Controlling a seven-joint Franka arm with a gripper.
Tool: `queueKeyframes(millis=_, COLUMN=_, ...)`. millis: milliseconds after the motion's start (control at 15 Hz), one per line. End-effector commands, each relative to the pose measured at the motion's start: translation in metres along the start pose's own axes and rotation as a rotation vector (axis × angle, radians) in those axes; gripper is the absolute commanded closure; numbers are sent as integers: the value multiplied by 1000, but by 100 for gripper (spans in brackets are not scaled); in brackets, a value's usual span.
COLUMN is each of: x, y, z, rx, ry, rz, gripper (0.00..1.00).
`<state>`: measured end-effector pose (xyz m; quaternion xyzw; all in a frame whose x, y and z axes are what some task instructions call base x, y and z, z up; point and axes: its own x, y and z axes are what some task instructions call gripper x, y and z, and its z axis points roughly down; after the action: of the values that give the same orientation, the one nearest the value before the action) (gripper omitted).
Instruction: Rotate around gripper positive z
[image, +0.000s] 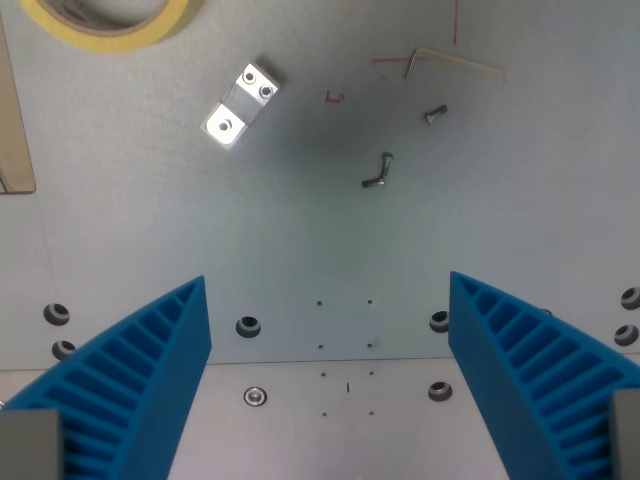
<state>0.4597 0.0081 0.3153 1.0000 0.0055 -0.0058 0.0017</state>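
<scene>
Looking down past the gripper (330, 370), its two blue ribbed fingers (140, 380) rise from the lower left and lower right corners of the frame, spread wide with nothing between them but bare grey plate (320, 230). This task has no object to grasp; the thing that turns is the gripper itself, about the axis running out through the gap between the fingers toward the plate, so the move depends only on that gap being free, and it appears to be. Between and beside the fingers lie a seam and a scatter of bolt holes across the lower frame. Farther out, a small metal bracket (241, 105) lies slanted in the upper left, two loose screws (377, 172) and a bent hex key (450, 62) sit in the upper right, and a roll of tape (110, 22) is cut off by the top left edge. All of these lie well apart from the fingers, so a spin in place should touch none of them.
</scene>
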Motion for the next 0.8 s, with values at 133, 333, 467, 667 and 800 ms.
queueKeyframes(millis=133, x=0, y=0, z=-3, rx=0, ry=7, rz=27, gripper=0)
queueKeyframes(millis=333, x=0, y=0, z=-3, rx=1, ry=7, rz=67, gripper=0)
queueKeyframes(millis=467, x=0, y=0, z=-3, rx=1, ry=7, rz=93, gripper=0)
queueKeyframes(millis=667, x=0, y=0, z=-3, rx=1, ry=7, rz=133, gripper=0)
queueKeyframes(millis=800, x=0, y=0, z=-3, rx=1, ry=7, rz=160, gripper=0)
